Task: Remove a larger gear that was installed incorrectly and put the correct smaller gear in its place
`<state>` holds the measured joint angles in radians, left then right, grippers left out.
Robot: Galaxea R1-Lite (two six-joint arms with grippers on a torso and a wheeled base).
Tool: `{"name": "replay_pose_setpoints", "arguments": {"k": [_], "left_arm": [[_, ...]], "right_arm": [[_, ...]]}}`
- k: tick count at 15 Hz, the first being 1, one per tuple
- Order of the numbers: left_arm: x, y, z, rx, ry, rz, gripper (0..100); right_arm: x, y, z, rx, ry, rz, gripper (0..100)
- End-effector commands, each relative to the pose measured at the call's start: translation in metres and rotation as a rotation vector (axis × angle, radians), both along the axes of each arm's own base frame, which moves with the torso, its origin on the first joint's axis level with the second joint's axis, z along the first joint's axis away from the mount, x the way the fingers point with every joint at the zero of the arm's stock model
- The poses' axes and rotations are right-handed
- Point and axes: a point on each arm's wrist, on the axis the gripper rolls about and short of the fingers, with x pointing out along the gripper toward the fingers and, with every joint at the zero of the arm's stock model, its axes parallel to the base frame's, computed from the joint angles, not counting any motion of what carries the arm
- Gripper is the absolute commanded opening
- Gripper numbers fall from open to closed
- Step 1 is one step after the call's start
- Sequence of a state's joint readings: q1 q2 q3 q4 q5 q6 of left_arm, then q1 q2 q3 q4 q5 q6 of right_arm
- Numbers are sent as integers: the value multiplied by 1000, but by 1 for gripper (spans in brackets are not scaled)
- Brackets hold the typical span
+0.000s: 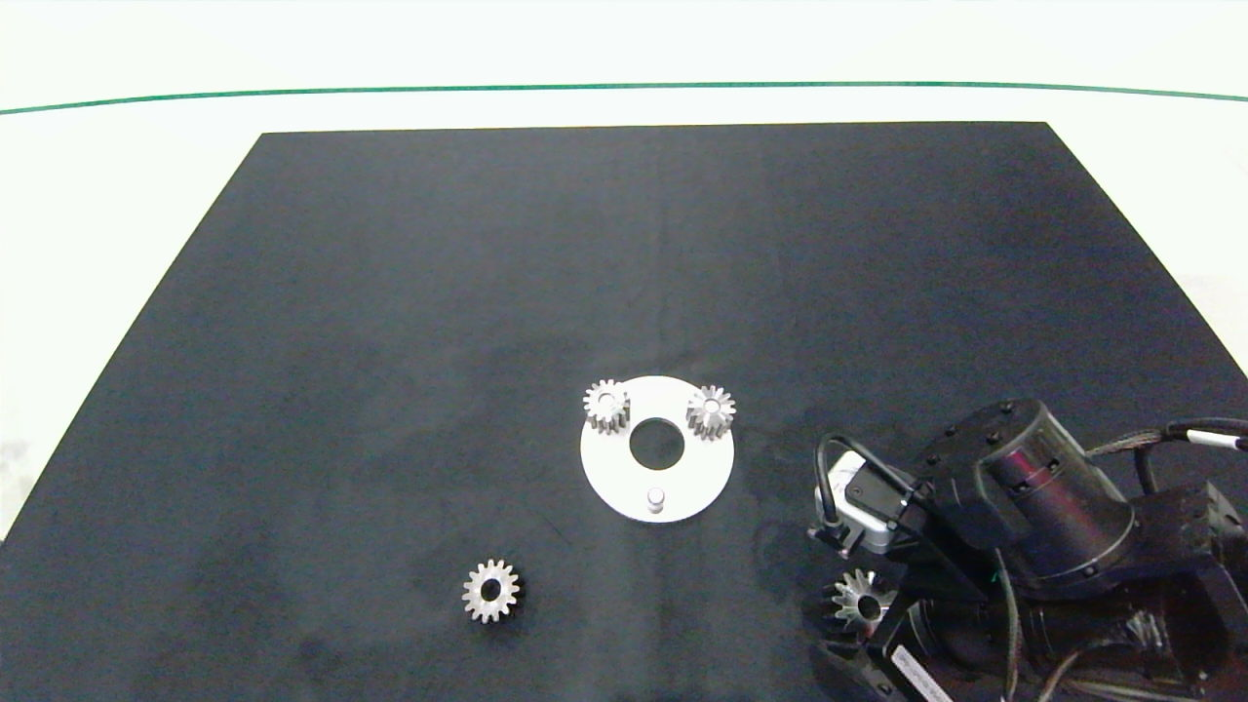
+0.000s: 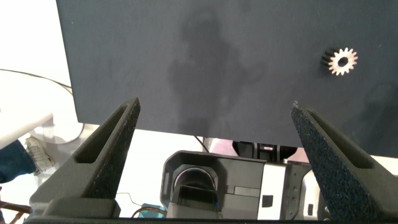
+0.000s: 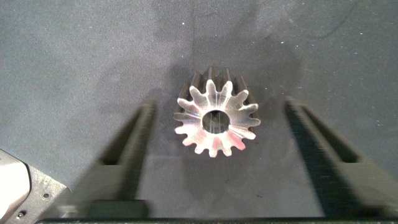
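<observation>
Right gripper (image 3: pixel 217 155) hangs over the larger gear (image 3: pixel 216 120) on the black mat (image 1: pixel 390 341), fingers spread wide either side, not touching it. Smaller gear (image 1: pixel 491 590) lies loose near the white disc (image 1: pixel 614 478). Left gripper (image 2: pixel 217 143) wide open, empty.

white disc (image 1: pixel 682 492): 2 small gears seated, 1 bare peg (image 1: pixel 656 499) | smaller gear (image 1: pixel 491 590): loose on black mat (image 1: pixel 390 341), lower left | larger gear (image 1: pixel 861 602): beside right arm (image 1: pixel 1033 546), partly hidden
</observation>
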<state>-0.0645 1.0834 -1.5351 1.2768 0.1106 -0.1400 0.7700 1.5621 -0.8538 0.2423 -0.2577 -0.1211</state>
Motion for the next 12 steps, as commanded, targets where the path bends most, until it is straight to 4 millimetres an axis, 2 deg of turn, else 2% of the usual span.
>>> {"name": "replay_pose_setpoints", "arguments": {"k": [1, 4, 6, 8, 11, 12], "left_arm": [[3, 0, -7, 8, 39, -5, 100], [11, -1, -10, 13, 68, -13, 100], [17, -4, -14, 12, 97, -42, 100], [23, -7, -19, 13, 134, -80, 100], [36, -17, -25, -4, 185, -126, 100], [54, -32, -35, -31, 205, -162, 100]], "right_arm": [[-8, -11, 23, 54, -75, -17, 100], [0, -33, 62, 116, -159, -156, 100], [-5, -44, 91, 153, -105, -258, 100], [-9, -46, 117, 191, -77, -314, 100], [-11, -50, 125, 209, -66, -353, 100], [-9, -57, 126, 210, -73, -383, 100]]}}
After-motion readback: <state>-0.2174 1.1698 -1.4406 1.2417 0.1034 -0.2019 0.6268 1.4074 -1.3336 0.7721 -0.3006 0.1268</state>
